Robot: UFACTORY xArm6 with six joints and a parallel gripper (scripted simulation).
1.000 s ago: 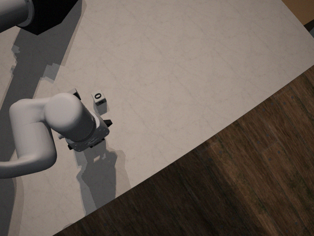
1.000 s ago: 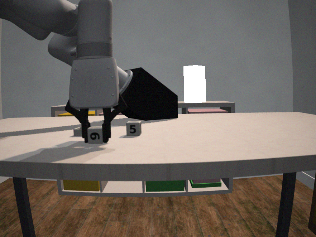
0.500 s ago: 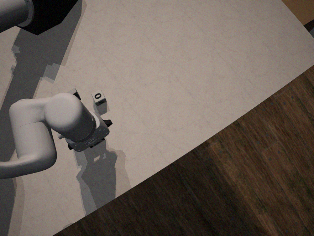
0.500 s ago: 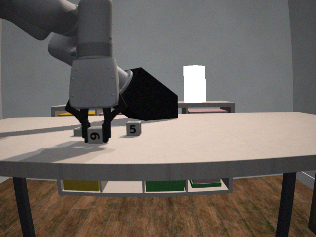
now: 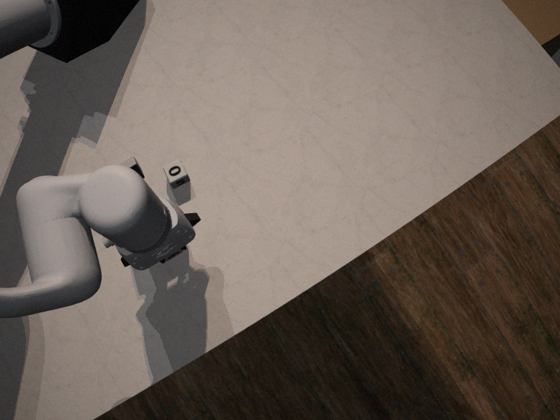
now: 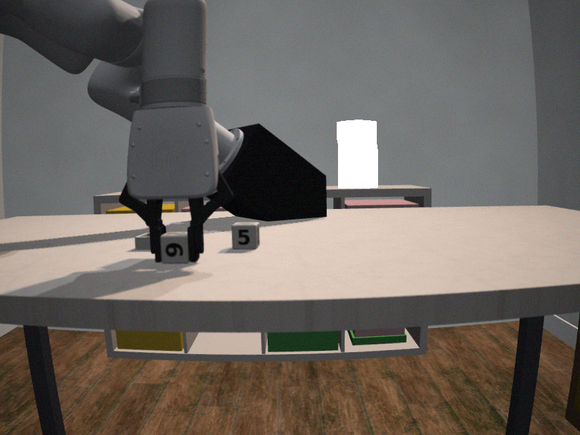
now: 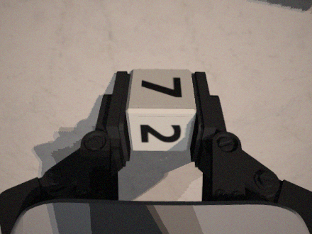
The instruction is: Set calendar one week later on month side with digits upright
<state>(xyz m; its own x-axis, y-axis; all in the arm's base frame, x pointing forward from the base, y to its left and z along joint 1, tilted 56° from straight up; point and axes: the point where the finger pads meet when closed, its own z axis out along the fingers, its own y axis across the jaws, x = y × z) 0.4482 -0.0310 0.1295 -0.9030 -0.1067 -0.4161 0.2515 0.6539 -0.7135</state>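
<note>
- So the fingers (image 6: 175,248) are partway open, clamped on both sides of a cube (image 6: 175,247) (image 7: 161,92), low over the table (image 6: 374,262) (image 5: 316,135) (image 7: 53,35)
- That one's got a sideways digit facing near, plus a 7 and a 2
- Other cube (image 5: 175,173) (image 6: 245,236) sits on the table to the right, 5 facing near
- Tray (image 6: 142,242) is behind the fingers, mostly hidden

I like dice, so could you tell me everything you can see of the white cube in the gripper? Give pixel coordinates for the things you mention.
The small off-white cube (image 6: 175,247) (image 7: 161,110), matte-looking with black digits, is clamped upright between the gripper's (image 6: 175,258) (image 7: 162,85) black fingers, just at the table. Its visible faces show 7, 2 and a sideways 6 or 9.
</note>
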